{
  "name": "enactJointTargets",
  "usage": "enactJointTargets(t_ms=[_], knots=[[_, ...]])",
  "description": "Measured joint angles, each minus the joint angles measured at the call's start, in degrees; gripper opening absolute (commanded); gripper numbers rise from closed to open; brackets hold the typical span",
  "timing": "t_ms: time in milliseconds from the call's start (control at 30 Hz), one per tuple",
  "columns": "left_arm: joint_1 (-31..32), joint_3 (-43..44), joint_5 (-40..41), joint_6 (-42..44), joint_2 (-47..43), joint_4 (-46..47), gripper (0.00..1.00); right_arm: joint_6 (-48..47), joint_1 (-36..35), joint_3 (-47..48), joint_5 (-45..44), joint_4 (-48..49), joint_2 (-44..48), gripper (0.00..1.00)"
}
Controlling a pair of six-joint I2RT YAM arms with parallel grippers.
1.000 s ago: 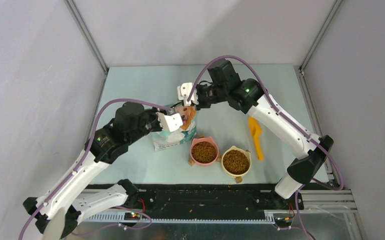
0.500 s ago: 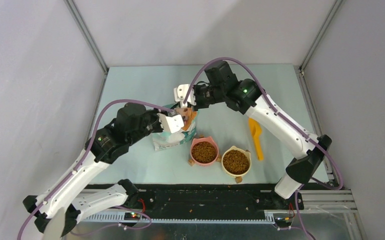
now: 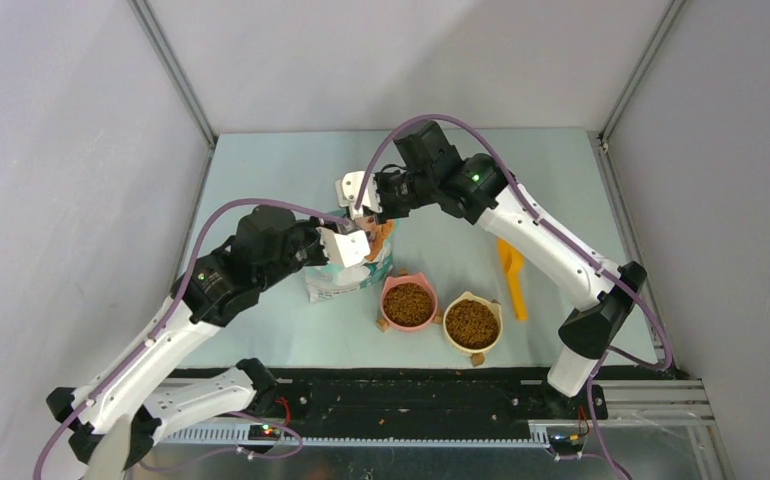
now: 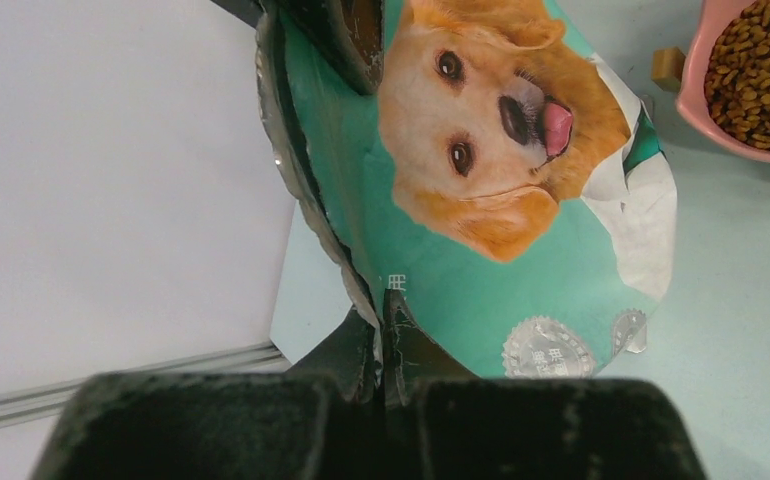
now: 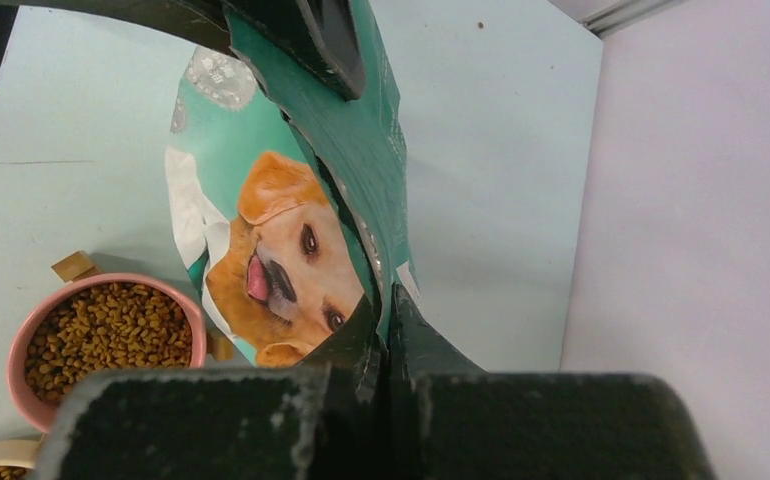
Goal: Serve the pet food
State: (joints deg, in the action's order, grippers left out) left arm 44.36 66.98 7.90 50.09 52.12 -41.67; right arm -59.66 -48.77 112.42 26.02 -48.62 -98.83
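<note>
The green-white foil bag (image 3: 353,270) with a golden dog stands left of the bowls; it also shows in the left wrist view (image 4: 481,200) and the right wrist view (image 5: 281,230). My left gripper (image 4: 383,330) is shut on one end of the bag's top edge. My right gripper (image 5: 381,330) is shut on the other end. Pet food fills the pink bowl (image 3: 408,302), seen in the left wrist view (image 4: 761,60) and right wrist view (image 5: 111,330), and the yellow bowl (image 3: 472,323). The bag's inside is hidden.
An orange scoop (image 3: 512,272) lies right of the bowls. Stray kibble lies on the black strip (image 3: 391,385) along the near edge. Grey walls close in on the left, right and back.
My right gripper has shifted left along the bag's top. My left gripper has stayed put on the bag.
</note>
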Motion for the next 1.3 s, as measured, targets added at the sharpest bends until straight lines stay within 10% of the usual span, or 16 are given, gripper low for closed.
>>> enactJointTargets(t_ms=[467,600,833,1000,1100,1167,1300], knots=[[0.6,0.0,-0.6,-0.7,-1.0,-0.2,0.00,0.5,0.2,-10.3,7.0,9.6,5.9,0.18],[0.6,0.0,-0.6,-1.1,-1.1,-0.3,0.00,-0.2,0.2,-10.4,8.9,11.2,5.8,0.01],[0.6,-0.1,-0.8,-1.1,-1.4,-0.4,0.01,-1.1,0.1,-10.4,9.1,12.2,5.8,0.00],[0.8,-0.7,-1.7,-1.3,-2.0,1.3,0.64,-1.4,0.0,-10.4,9.0,12.2,5.7,0.00],[1.2,-0.7,-3.3,-2.3,-2.0,3.6,0.71,-1.2,0.0,-10.4,9.0,12.6,5.7,0.00],[1.3,-0.7,-4.2,-2.6,-1.6,4.3,0.65,-0.3,0.0,-10.4,9.0,12.9,5.7,0.00],[1.3,-0.7,-5.3,-3.3,0.0,5.7,0.03,1.6,0.3,-11.2,9.5,14.2,5.8,0.00]])
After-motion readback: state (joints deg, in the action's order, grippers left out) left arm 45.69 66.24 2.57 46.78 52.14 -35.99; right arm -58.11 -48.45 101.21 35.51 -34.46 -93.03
